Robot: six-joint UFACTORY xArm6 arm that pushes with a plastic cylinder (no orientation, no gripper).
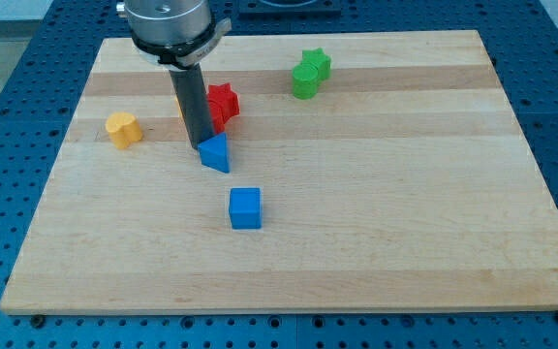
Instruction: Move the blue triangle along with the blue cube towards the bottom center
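Note:
The blue triangle (215, 153) lies on the wooden board a little left of the view's centre. The blue cube (245, 207) sits just below and to the right of it, a small gap apart. My tip (200, 145) is at the triangle's upper left edge, touching or nearly touching it. The dark rod rises from there to the arm's head at the view's top.
A red star-like block (223, 101) sits just right of the rod, partly hidden by it. A yellow block (123, 128) lies at the left. Two green blocks (310, 74) sit together at the upper middle. The board's bottom edge (289, 309) borders a blue perforated table.

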